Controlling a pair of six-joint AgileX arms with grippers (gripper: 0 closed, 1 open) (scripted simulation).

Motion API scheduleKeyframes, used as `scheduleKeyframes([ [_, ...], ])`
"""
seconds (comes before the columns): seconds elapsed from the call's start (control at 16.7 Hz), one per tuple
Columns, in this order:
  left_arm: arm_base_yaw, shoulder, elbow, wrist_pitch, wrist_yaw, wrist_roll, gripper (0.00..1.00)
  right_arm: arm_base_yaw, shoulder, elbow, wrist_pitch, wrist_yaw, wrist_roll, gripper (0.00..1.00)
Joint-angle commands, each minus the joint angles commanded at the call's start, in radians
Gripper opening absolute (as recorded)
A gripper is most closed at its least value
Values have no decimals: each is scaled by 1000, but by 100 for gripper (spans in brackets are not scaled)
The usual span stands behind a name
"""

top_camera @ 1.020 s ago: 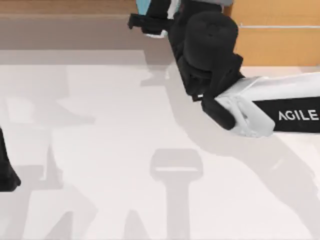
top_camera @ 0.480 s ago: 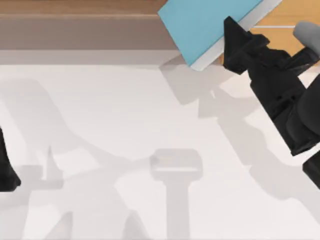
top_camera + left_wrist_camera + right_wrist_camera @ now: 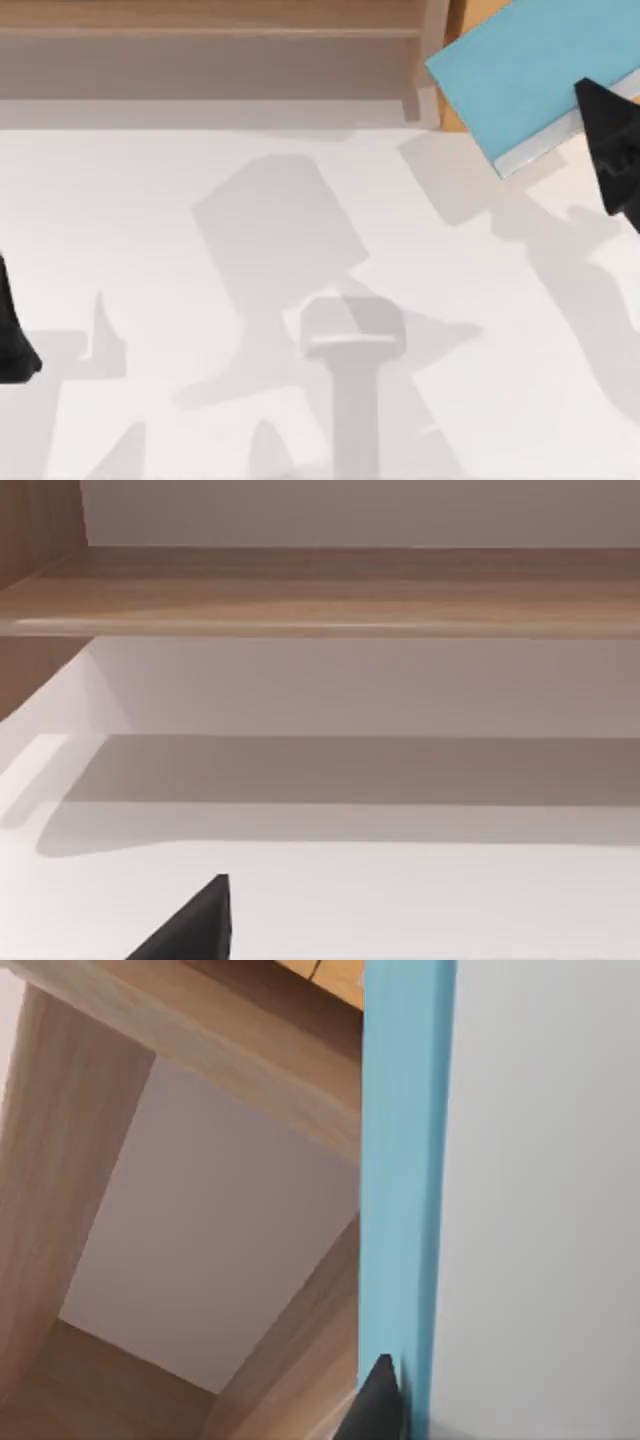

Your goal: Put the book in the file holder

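The book point(image 3: 530, 70) shows a light teal cover and a thin white page edge. It hangs tilted above the table's far right corner, in front of the wooden cabinet point(image 3: 200, 50). My right gripper point(image 3: 600, 112) is shut on the book's lower right edge, and most of that arm lies beyond the right border. In the right wrist view the book's teal band point(image 3: 400, 1160) runs past one black fingertip point(image 3: 378, 1400), with the cabinet's open compartment point(image 3: 200, 1240) behind it. The file holder is out of view. My left arm point(image 3: 12, 340) stays parked at the left edge.
The wooden cabinet spans the far side of the white table point(image 3: 300, 250), and its shelf board point(image 3: 320, 590) crosses the left wrist view. A lighter wooden block point(image 3: 470, 20) stands behind the book. Arm shadows fall across the tabletop.
My right arm has swung to the right and mostly out of the top view, carrying the book from top centre to the top right corner. The left arm has not moved.
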Motion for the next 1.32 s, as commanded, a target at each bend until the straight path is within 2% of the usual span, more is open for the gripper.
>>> scheduleKeyframes([
  [0.3, 0, 0, 0, 0, 0, 0, 100, -304, 94, 53, -114, -151, 144, 0],
  [0.72, 0, 0, 0, 0, 0, 0, 100, -682, 275, 303, -323, -319, 289, 0],
  [1.02, 0, 0, 0, 0, 0, 0, 100, -789, 399, 496, -426, -390, 352, 0],
  [1.32, 0, 0, 0, 0, 0, 0, 100, -797, 430, 532, -447, -403, 365, 0],
])
